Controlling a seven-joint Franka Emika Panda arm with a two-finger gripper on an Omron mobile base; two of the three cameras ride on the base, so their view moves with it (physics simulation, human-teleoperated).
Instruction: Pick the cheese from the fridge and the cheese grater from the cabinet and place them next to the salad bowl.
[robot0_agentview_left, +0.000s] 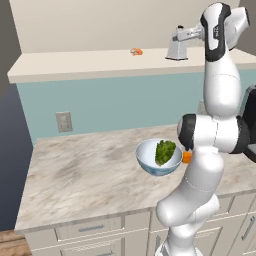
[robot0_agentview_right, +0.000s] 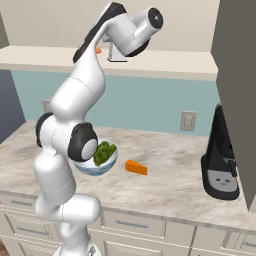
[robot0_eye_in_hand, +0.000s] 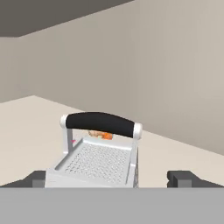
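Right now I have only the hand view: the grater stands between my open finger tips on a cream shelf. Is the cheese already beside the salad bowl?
Observer: Yes. The cheese lies on the counter just right of the salad bowl, with a small gap between them.
Operator: What else stands on that counter?
Observer: A black appliance stands at the far right, well apart from the cheese.
Operator: Is the bowl's other side free?
Observer: In the left base view, the marble left of the bowl is bare.
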